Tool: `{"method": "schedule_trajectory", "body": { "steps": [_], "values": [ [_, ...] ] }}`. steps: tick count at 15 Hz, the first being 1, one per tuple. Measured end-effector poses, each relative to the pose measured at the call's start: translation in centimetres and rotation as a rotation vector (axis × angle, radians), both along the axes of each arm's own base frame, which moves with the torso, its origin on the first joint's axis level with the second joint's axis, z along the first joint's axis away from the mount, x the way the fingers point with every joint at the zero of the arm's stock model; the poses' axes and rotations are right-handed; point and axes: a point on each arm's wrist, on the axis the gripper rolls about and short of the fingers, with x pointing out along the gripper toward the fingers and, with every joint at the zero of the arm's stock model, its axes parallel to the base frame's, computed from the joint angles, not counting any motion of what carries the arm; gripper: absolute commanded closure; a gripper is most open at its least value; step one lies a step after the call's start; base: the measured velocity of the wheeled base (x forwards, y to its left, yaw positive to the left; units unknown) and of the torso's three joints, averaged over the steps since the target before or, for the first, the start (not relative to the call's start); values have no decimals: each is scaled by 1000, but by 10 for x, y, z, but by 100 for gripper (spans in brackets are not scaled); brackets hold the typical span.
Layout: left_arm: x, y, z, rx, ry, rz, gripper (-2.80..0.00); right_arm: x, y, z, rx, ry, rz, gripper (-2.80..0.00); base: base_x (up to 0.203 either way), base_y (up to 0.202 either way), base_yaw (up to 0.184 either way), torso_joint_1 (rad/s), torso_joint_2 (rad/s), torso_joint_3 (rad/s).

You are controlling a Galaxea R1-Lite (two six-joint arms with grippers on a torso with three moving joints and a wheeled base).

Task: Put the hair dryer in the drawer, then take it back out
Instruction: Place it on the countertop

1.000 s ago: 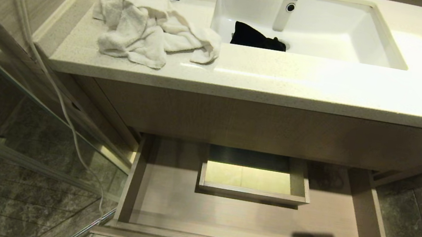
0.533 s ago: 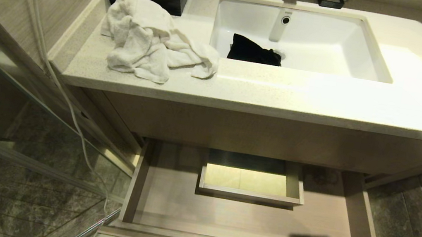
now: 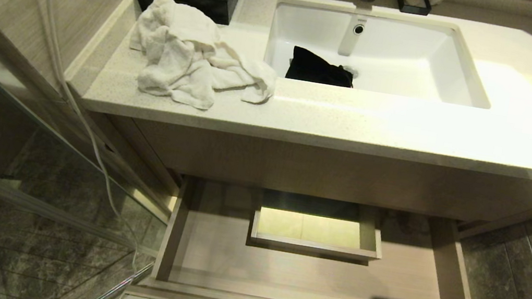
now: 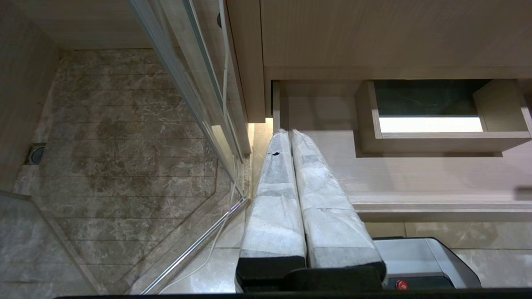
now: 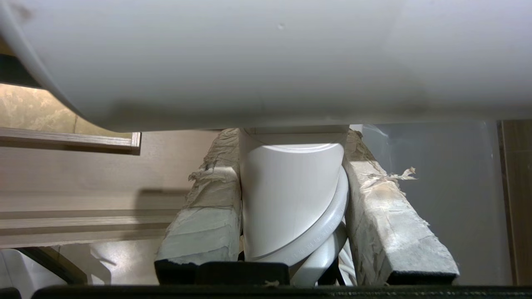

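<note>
Bathroom vanity, drawer (image 3: 320, 279) pulled open under the countertop (image 3: 354, 126), floor bare. Neither arm shows in head view. Hair dryer (image 5: 291, 195) barrel fills right wrist view, ends cut off; cord print unreadable. Right gripper (image 5: 293, 141) clamps its handle. Left gripper (image 4: 287, 133) fingers pressed together, empty.

The head view looks steeply down from above at the counter (image 3: 354, 126) and open drawer (image 3: 310, 277), the left wrist view faces the drawer's (image 4: 415, 178) left front corner from low, and the right wrist view sits tight against the hair dryer (image 5: 291, 195).
</note>
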Motion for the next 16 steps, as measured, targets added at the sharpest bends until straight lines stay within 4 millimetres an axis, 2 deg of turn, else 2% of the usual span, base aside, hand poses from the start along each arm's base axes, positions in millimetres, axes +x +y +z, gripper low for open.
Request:
{"method": "schedule_trajectory", "body": {
  "steps": [10,16],
  "values": [
    [0,0,0,0,0,0,0,0,0,3,-4,-9,2,0,0,0,0,277,-62,212],
    [0,0,0,0,-1,0,0,9,-4,17,-11,-23,1,0,0,0,0,343,-165,170]
  ]
}}
